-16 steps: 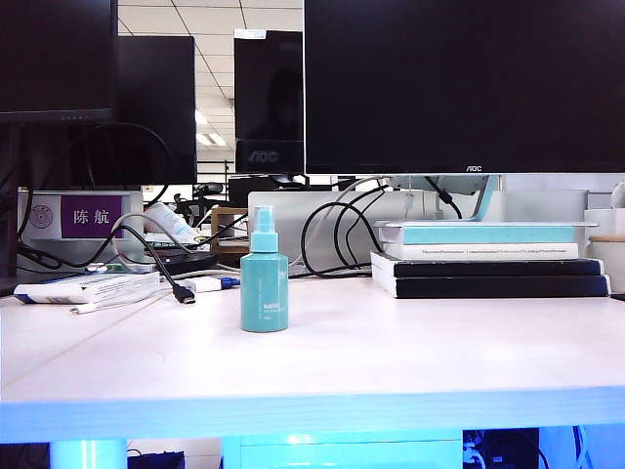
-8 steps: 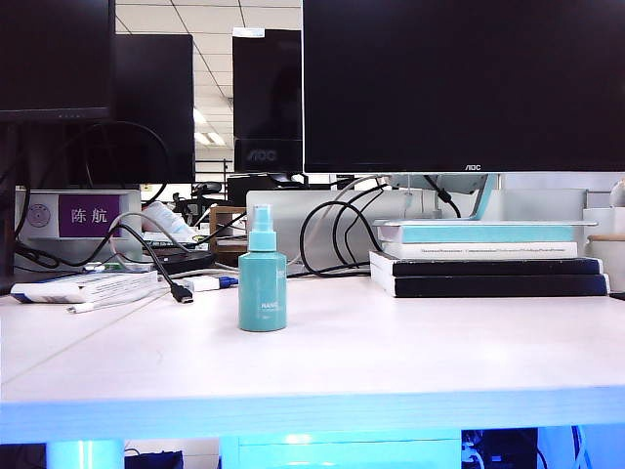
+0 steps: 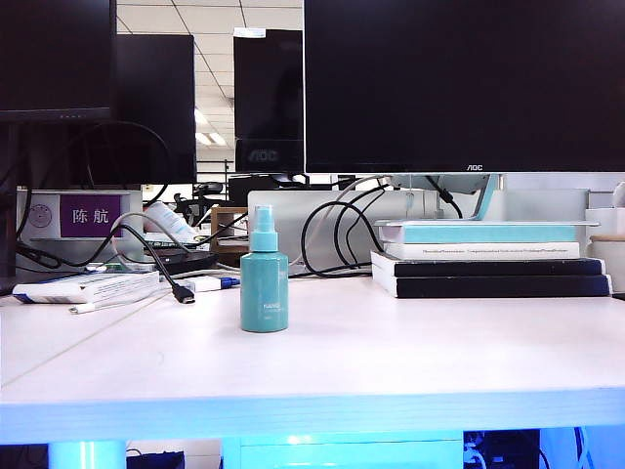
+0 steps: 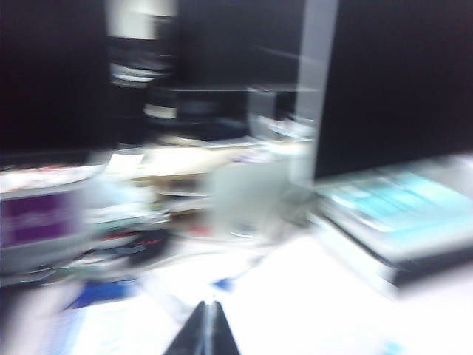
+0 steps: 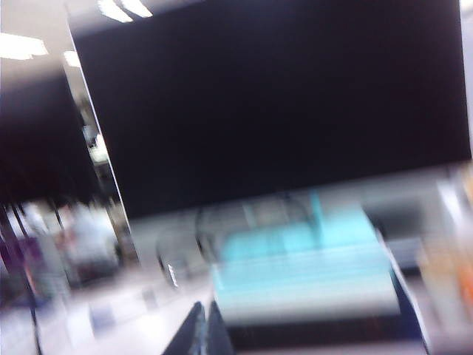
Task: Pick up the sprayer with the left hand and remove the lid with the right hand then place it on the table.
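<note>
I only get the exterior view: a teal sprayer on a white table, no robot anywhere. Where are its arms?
Observer: Both are outside your view. The left wrist view shows the left gripper, jaws shut, pointing over the table.
Operator: And the other one?
Observer: The right gripper shows in the right wrist view, jaws shut too, empty.
Operator: What is it facing?
Observer: The stack of books under the big monitor; that picture is blurred.

Sprayer (image 3: 264,288): teal all over, w/ faint white print low on its body. Table (image 3: 410,362): white, front edge glows pale blue. Book stack (image 3: 488,259): teal, white, then black. Sign (image 3: 91,216): purple w/ white letters. Monitors (image 3: 459,83): black. Left gripper (image 4: 205,333) & right gripper (image 5: 201,330): dark tips.
</note>
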Motion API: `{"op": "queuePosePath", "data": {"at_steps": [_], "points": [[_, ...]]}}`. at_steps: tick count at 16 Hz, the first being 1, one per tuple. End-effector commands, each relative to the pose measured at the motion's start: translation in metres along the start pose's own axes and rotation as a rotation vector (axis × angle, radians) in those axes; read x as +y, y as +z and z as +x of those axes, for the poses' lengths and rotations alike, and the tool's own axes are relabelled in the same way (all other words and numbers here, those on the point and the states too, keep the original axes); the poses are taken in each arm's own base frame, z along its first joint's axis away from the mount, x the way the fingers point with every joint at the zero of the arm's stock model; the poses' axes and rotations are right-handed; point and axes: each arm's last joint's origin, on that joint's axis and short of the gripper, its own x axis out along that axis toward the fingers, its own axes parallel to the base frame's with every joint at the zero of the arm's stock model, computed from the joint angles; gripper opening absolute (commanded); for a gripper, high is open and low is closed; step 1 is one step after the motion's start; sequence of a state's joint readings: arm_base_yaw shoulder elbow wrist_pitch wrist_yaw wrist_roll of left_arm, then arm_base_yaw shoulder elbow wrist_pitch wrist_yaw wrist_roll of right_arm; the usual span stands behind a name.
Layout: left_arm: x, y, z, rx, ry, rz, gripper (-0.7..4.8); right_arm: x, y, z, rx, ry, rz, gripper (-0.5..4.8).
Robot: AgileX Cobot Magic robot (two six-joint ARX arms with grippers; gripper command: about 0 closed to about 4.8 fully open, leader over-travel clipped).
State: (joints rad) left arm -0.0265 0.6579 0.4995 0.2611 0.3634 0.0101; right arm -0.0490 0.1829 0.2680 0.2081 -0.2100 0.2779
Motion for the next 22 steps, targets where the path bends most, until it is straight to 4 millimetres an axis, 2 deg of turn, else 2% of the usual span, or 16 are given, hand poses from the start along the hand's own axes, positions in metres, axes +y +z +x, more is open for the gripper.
{"op": "queuePosePath", "data": {"at_steps": [1,2,3,4,5,6,8,9,12,15,19,22], "points": [[0.014,-0.029,0.052,0.11,-0.195,-0.025,3.88,0.008,0.044,0.036,0.016,0.1,0.033,-0.02],[0.016,-0.045,0.069,0.152,-0.295,-0.023,4.79,0.008,0.052,0.057,0.098,0.154,0.051,-0.02],[0.017,-0.065,0.088,0.204,-0.409,0.037,4.79,0.006,0.055,0.087,0.222,0.255,0.093,-0.02],[0.016,-0.074,0.095,0.218,-0.45,0.082,4.79,0.003,0.053,0.105,0.291,0.314,0.134,-0.01],[0.01,-0.086,0.103,0.231,-0.494,0.165,4.79,-0.001,0.047,0.123,0.36,0.362,0.171,-0.01],[0.004,-0.107,0.112,0.257,-0.551,0.275,4.79,-0.01,0.035,0.15,0.44,0.373,0.212,-0.01],[-0.003,-0.13,0.123,0.313,-0.596,0.298,4.79,-0.019,0.019,0.177,0.524,0.404,0.262,-0.01],[-0.008,-0.146,0.136,0.343,-0.647,0.289,4.79,-0.025,0.008,0.194,0.582,0.444,0.301,-0.01],[-0.028,-0.161,0.164,0.355,-0.736,0.278,4.79,-0.033,-0.013,0.208,0.651,0.476,0.349,-0.01],[-0.035,-0.166,0.197,0.384,-0.814,0.128,4.79,-0.033,-0.015,0.208,0.649,0.478,0.327,-0.01],[-0.04,-0.186,0.199,0.445,-0.859,0.054,4.79,-0.034,-0.015,0.208,0.646,0.478,0.32,-0.01],[-0.045,-0.2,0.204,0.42,-0.885,0.001,4.79,-0.034,-0.015,0.209,0.642,0.456,0.314,-0.01]]}}
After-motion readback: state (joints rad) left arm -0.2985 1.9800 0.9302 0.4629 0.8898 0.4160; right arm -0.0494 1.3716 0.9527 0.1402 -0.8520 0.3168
